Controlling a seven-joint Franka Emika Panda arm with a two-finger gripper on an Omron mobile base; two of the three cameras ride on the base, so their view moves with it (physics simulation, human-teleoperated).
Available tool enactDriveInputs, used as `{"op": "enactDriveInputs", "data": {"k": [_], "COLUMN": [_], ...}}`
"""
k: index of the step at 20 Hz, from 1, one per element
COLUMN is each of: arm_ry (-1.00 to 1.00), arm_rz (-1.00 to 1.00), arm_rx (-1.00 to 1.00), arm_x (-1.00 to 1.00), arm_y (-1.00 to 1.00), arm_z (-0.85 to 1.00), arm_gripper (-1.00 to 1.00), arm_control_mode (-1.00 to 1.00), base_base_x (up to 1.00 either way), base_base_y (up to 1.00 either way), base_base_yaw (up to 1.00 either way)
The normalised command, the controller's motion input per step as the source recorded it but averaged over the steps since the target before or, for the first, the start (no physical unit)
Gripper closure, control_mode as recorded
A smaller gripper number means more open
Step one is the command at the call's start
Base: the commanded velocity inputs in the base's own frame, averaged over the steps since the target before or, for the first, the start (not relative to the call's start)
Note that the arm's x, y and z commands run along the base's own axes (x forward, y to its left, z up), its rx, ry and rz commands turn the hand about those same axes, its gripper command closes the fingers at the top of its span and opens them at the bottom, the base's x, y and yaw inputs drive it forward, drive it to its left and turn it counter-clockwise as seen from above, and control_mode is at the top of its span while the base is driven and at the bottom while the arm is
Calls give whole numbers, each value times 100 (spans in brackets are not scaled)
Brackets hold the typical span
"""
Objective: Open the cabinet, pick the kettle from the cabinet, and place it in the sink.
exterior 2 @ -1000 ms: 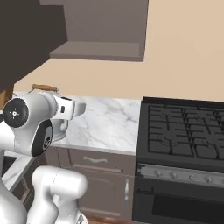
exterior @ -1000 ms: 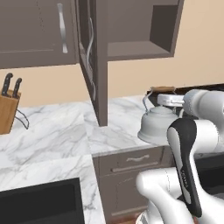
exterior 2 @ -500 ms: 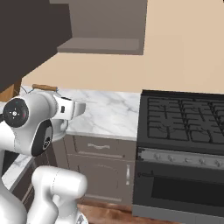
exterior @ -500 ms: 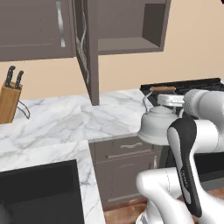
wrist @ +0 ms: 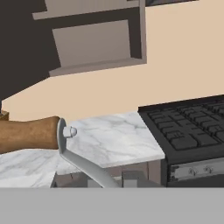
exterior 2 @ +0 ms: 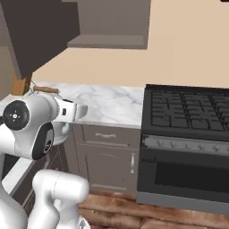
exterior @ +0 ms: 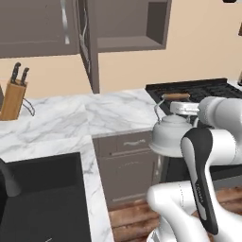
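Marble counter (exterior: 108, 113), stove (exterior 2: 188, 112), wood floor (exterior 2: 134, 210).

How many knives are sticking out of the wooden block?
2. Both dark knife handles stand side by side at the top of the light brown wooden knife block, on the white marble counter: one left, one right. More may be hidden.

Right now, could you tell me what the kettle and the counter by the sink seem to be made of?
The kettle body looks like smooth silvery-white metal with a soft sheen; its handle appears to be wood, brown and grained, on grey metal brackets. The counter looks like polished white marble with grey veining. The sink is matte black; its material is unclear.
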Motion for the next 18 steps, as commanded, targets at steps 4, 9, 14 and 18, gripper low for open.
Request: {"op": "enactDriveInputs", "data": {"k": [4, 9, 14, 18], "arm_ry": [0, 0, 0, 0], "arm_rz": [0, 0, 0, 0], "arm_rx": [0, 0, 0, 0], "arm_x": [0, 0, 0, 0], "arm_y": [0, 0, 0, 0], "arm_z": [0, 0, 0, 0], "arm_gripper": [100, 100, 100, 100], "arm_control_mode": [100, 100, 100, 100], "base_base_x": [-49, -41, -33, -27], "base_base_y": [4, 6, 5, 2], "base_base_yaw": [15, 36, 55, 56]}}
